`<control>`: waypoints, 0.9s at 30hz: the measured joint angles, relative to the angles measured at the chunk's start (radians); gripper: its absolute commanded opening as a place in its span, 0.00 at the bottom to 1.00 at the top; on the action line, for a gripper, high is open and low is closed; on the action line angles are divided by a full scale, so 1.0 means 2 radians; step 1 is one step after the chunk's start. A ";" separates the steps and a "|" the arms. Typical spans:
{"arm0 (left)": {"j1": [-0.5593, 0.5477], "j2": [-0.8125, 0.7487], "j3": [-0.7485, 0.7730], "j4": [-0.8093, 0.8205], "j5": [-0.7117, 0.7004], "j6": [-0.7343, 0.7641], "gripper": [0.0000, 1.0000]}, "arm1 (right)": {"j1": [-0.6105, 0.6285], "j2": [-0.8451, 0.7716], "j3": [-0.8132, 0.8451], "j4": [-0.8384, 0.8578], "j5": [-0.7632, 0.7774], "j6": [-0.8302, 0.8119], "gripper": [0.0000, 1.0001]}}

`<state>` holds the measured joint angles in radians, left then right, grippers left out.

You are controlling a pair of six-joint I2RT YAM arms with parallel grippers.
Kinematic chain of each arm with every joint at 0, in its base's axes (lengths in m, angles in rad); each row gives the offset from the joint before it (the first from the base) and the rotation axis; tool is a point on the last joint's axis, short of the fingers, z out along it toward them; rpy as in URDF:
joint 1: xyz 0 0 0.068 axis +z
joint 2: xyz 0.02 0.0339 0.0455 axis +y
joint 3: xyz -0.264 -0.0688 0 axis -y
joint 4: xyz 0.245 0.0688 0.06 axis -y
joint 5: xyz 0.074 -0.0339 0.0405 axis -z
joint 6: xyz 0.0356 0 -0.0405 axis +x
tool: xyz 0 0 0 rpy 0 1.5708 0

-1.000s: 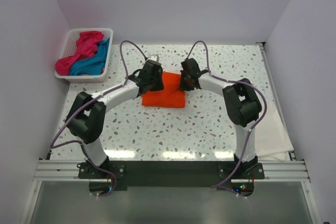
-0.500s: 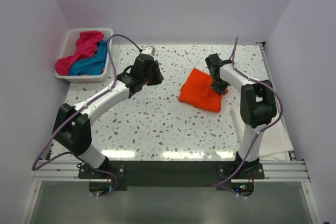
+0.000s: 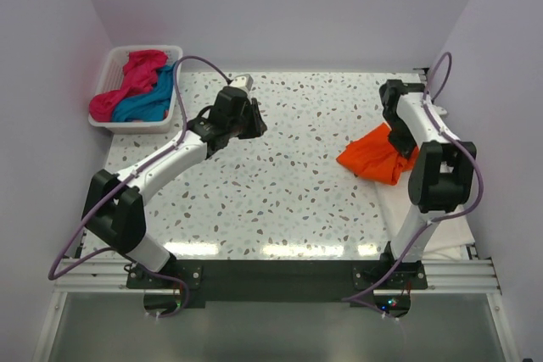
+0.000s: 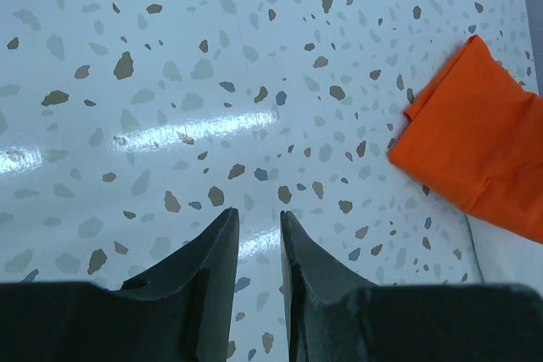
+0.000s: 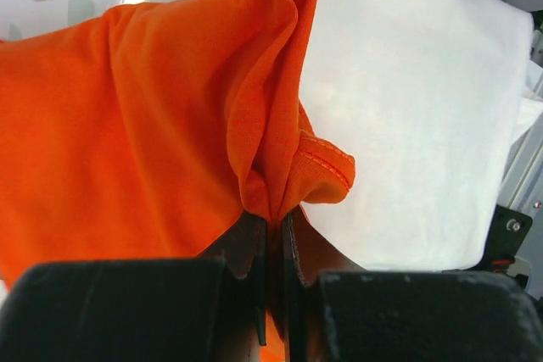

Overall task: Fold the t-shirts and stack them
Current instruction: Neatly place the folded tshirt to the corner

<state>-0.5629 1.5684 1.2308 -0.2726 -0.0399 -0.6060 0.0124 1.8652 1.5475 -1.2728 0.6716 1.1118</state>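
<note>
The orange t-shirt lies folded and bunched at the right side of the table, partly over a white sheet. My right gripper is shut on a bunched edge of the orange t-shirt, pinched between its fingertips. My left gripper hovers over bare table at centre-left, its jaws a narrow gap apart and empty. The orange shirt shows at the right edge of the left wrist view. The magenta-pink t-shirt and the teal-blue t-shirt lie crumpled in the basket.
The white slatted basket stands at the table's back left corner. The white sheet covers the table's right edge. White walls close in on three sides. A metal rail runs along the near edge.
My right gripper has pulled the orange shirt from the table's middle to the right edge. My left gripper rose, then stayed put.
</note>
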 measured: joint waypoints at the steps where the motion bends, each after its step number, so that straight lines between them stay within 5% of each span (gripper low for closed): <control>1: 0.000 -0.001 0.000 0.000 0.003 0.000 0.31 | -0.009 -0.011 0.001 -0.005 0.000 0.001 0.00; 27: -0.001 -0.013 -0.011 0.000 0.028 0.000 0.31 | -0.081 -0.137 0.014 -0.027 0.016 -0.027 0.00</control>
<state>-0.5644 1.5433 1.2079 -0.2722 0.0154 -0.6060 -0.1505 1.5906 1.5745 -1.3277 0.7036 1.0584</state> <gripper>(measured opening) 0.311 0.048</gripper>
